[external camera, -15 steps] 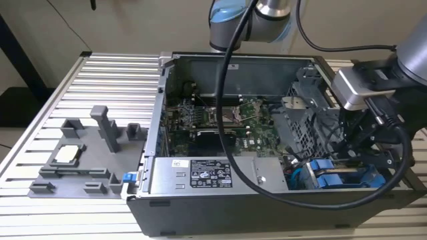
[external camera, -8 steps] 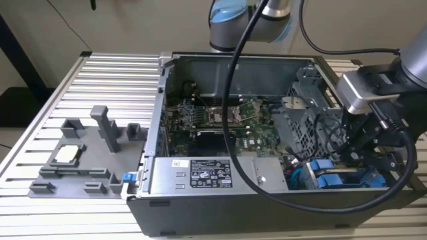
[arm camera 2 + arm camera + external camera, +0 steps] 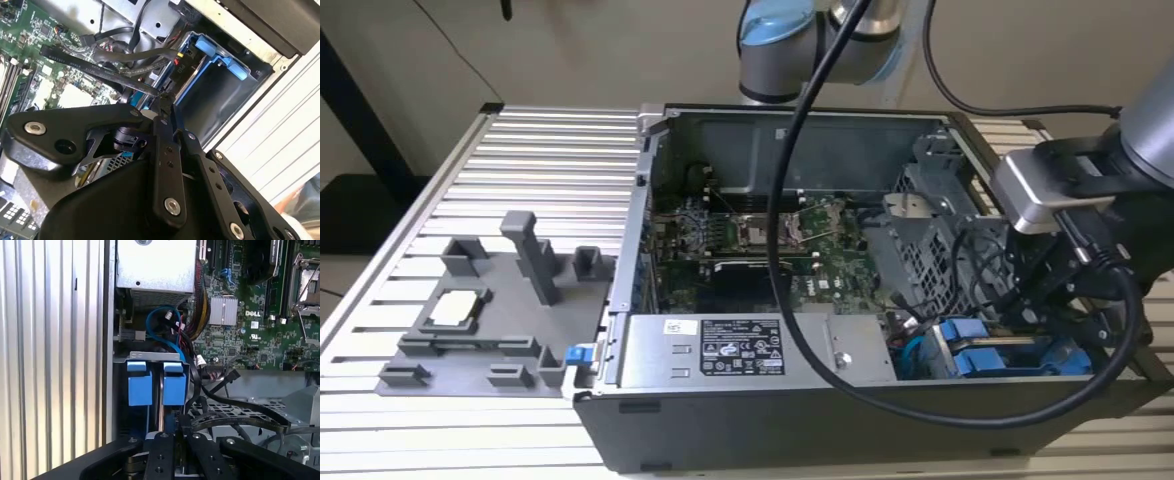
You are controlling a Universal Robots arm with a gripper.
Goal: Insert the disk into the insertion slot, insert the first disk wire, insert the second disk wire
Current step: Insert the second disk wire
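Disk frames (image 3: 151,384), bright blue, sit side by side in the drive bay at the computer case's (image 3: 720,420) front corner. I see my gripper (image 3: 165,102) just above them, fingers together near a black cable (image 3: 100,70); grasp unclear.

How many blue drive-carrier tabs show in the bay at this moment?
2: left blue tab and right blue tab sit side by side in the drive bay, just ahead of the gripper. Others may be hidden.
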